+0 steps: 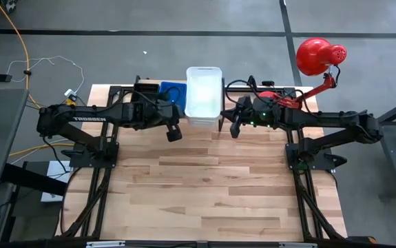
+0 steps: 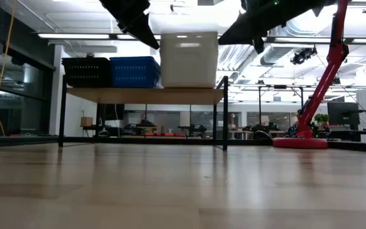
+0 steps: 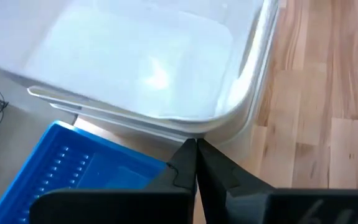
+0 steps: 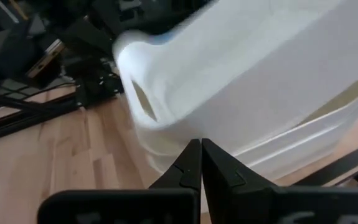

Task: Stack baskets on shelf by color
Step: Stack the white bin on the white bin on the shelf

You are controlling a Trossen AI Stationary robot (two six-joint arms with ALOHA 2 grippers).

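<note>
Both dark arms are stretched in from the sides toward the far edge of the big wooden tabletop, meeting at the low light-wood shelf on thin black legs. The left gripper hangs just off the near left corner of the stacked white rounded-corner plastic baskets, fingers pressed tight together, nothing held. In its wrist view the pinched fingertips point right at the white rim, the blue perforated plastic basket below. The right gripper sits on the opposite side, just beside the white stack's near right corner, jaws closed flat too and empty. On the shelf, seen level: black perforated plastic baskets at the left end, blue in the middle, white on the right. A red desk lamp stands beyond the right arm.
</note>
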